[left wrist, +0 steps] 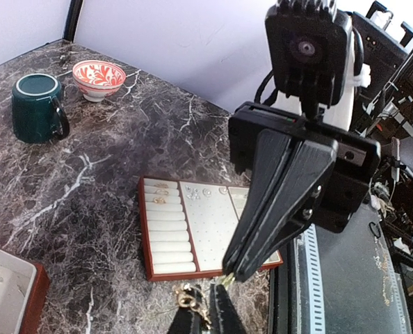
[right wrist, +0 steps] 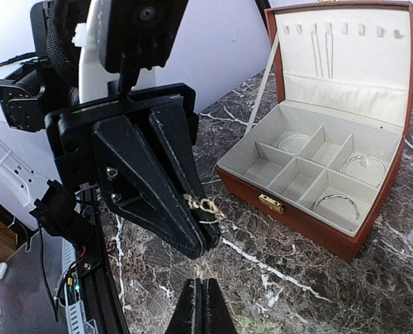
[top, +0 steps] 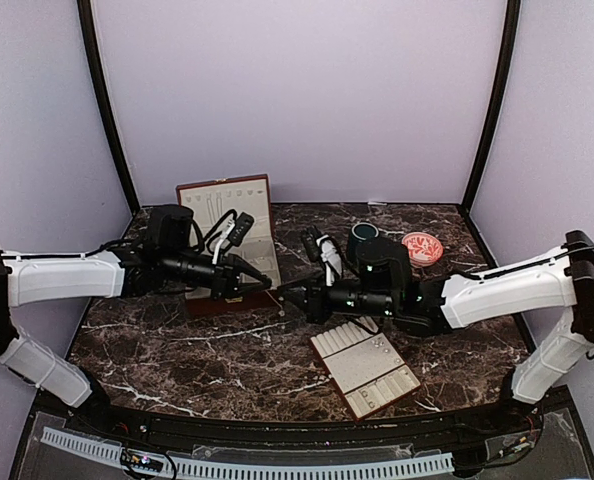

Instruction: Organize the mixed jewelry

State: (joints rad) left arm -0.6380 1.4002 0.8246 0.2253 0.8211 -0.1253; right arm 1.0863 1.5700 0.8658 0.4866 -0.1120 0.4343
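A tangled gold chain (left wrist: 186, 298) hangs between my two grippers well above the marble, shown also in the right wrist view (right wrist: 205, 207). My left gripper (top: 269, 286) is slightly open, with the chain's bunched part at its fingertips. My right gripper (top: 289, 300) faces it tip to tip and is shut on a gold end of the chain (right wrist: 198, 272). The open red-brown box (right wrist: 311, 219) holds thin silvery bangles (right wrist: 335, 202) in its compartments. The cream-padded tray (left wrist: 192, 271) carries small gold rings (left wrist: 158, 193) and studs (left wrist: 206, 191).
The box (top: 232, 235) stands open at the back left, behind my left arm. The tray (top: 365, 368) lies near the front, right of centre. A dark green mug (top: 365, 238) and a red patterned bowl (top: 421, 247) sit at the back right.
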